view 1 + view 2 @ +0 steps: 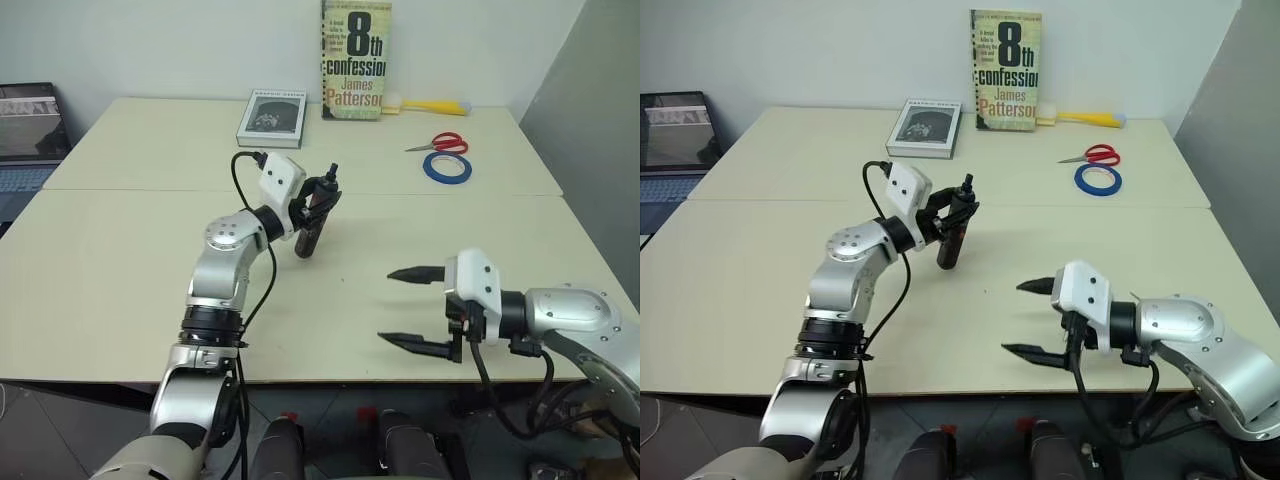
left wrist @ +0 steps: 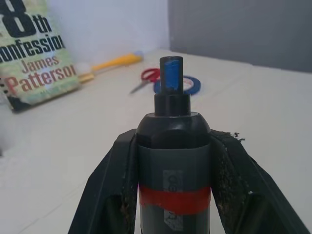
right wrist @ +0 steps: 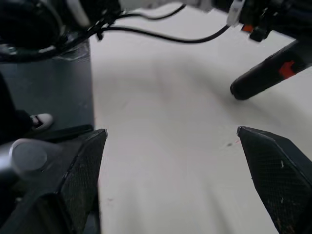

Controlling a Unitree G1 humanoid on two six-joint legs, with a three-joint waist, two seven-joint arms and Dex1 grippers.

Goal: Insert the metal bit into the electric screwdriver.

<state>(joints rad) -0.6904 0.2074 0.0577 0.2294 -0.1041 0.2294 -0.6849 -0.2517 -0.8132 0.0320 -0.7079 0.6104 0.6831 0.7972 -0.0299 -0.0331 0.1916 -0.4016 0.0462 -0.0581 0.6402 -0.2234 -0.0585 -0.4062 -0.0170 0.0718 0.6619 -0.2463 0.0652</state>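
- My left tool (image 1: 318, 203) is clamped on the screwdriver (image 1: 309, 232), holding it off the bench (image 1: 130, 260) near the middle, its butt end hanging down, so the socket end is probably free to take the bit.
- My right tool (image 1: 412, 308) stands wide and holds nothing, hovering over the near right edge, likely ready to fetch the bit.
- I cannot find a loose bit lying on the bench.
- The left wrist view shows a short stub with a blue end (image 2: 171, 78) standing out of the screwdriver's nose; the head views cannot resolve it.
- The right wrist view shows the screwdriver's butt clear of the bench.
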